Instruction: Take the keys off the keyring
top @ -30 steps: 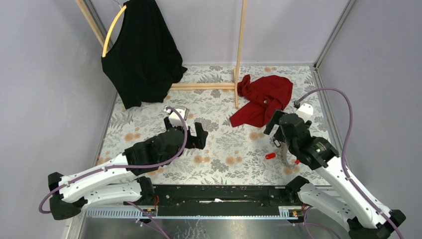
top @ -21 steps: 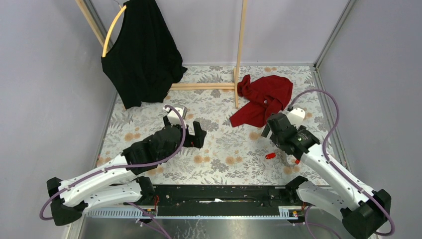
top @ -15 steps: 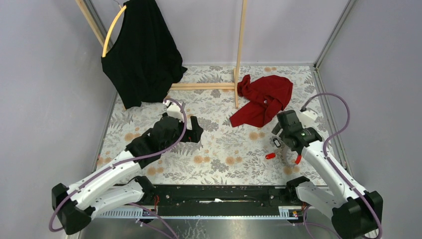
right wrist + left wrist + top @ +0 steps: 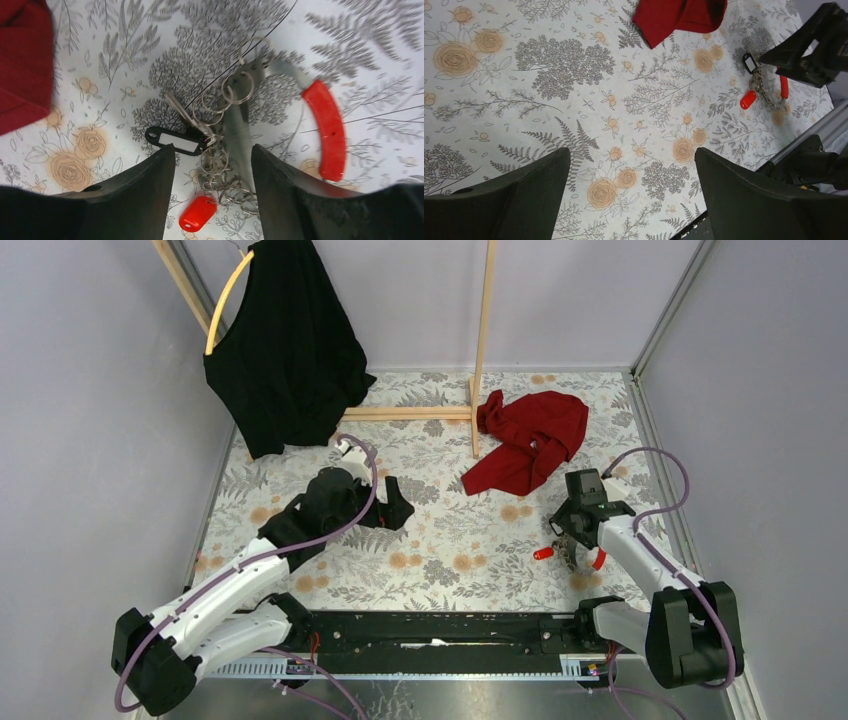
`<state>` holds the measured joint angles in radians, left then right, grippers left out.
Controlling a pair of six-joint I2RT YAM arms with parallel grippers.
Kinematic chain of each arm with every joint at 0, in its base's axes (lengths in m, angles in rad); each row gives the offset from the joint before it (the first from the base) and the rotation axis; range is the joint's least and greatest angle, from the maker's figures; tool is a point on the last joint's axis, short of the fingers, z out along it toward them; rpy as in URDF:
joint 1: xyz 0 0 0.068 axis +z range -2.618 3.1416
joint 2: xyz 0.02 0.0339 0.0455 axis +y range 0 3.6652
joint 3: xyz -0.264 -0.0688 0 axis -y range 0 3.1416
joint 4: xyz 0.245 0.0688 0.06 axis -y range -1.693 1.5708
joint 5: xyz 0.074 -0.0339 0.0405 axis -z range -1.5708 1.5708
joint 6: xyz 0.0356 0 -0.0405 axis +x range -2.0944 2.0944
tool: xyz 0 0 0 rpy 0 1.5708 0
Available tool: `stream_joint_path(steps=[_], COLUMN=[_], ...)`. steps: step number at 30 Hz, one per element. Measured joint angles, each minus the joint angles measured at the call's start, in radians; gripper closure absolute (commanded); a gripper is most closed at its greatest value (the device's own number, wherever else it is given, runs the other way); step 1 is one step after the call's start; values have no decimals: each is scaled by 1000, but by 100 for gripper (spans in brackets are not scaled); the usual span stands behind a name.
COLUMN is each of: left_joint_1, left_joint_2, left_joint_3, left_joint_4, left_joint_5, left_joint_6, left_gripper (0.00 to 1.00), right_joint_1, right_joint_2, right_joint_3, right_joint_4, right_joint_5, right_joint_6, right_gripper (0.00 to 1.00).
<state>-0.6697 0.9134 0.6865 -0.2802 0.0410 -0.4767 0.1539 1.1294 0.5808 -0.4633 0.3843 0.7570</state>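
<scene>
The right hand (image 4: pixel 571 533) has dropped from a raised pose onto the far end of the bunch, which lies on the flower-patterned table (image 4: pixel 450 540) at the near right. Its jaws stand apart at a middling width, straddling the rings, and I see nothing pinched between them. The left hand (image 4: pixel 396 505) has reached a little farther out over the middle of the table and hangs wide, holding nothing. That reads as the start of a first grasp. No key is off yet.

From above, the keyring, a thin grey strap loop with a short red section (image 4: pixel 598 560), is a blur beside the key with the small red tag (image 4: pixel 543 553). The right wrist view resolves it: the key with the black oblong tag (image 4: pixel 175 140), a slim silver key (image 4: pixel 181 111) and a tangle of split rings (image 4: pixel 216 161) lie between the fingertips (image 4: pixel 165 156). The left wrist view shows how they lie across the table, near the crumpled red cloth (image 4: pixel 681 15).
</scene>
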Motion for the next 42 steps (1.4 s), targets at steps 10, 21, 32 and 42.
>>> stream_joint_path(steps=[10, 21, 32, 42], left_joint_1=[1, 2, 2, -10], left_joint_2=[-37, -69, -66, 317], left_joint_3=[-26, -42, -43, -2], left_joint_4=[3, 3, 10, 152], left_joint_5=[45, 50, 58, 135], left_joint_6=[-8, -31, -63, -128], left_gripper=[1, 1, 1, 23], right_joint_1=[60, 580, 687, 644], right_joint_2=[-44, 243, 121, 83], right_joint_3=[-130, 69, 198, 38], right_joint_4=[168, 241, 16, -8], right_joint_5=[-159, -157, 26, 68], right_joint_6=[68, 265, 244, 232], right_gripper=[35, 30, 22, 42])
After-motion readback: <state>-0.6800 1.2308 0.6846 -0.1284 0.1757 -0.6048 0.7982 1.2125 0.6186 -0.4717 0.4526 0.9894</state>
